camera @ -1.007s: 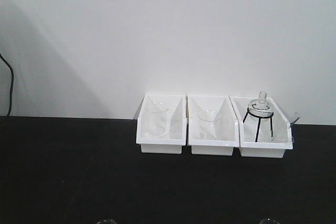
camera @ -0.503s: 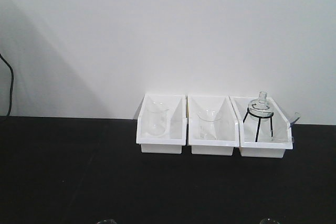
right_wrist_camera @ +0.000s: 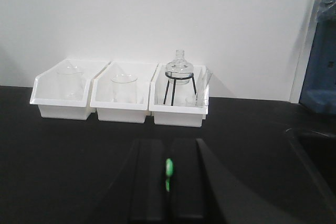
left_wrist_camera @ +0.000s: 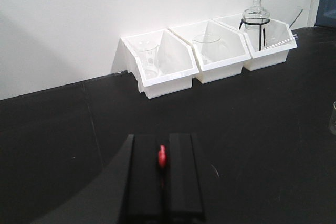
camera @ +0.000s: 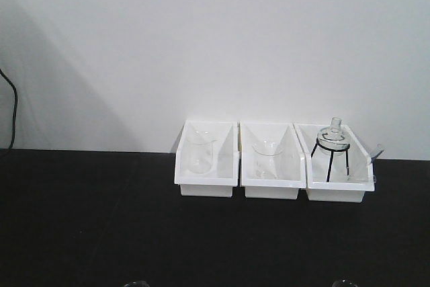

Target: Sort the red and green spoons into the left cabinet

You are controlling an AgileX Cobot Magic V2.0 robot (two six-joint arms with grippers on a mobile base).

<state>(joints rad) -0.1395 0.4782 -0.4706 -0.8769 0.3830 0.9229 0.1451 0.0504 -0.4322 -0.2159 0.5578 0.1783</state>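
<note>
Left tool (left_wrist_camera: pixel 163 139): shut and empty, above the tabletop (left_wrist_camera: pixel 262 129).
Right tool (right_wrist_camera: pixel 168 143): shut and empty.
Cabinet: not in sight.
Progress: neither spoon in hand, neither shelved; carrying and placing remain.

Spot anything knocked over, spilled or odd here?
Nothing spilled or broken. Only a thin glass rod in the rightmost bin sits askew, leaning out past its edge. The left fingers are shut on nothing, the right fingers too.
</note>
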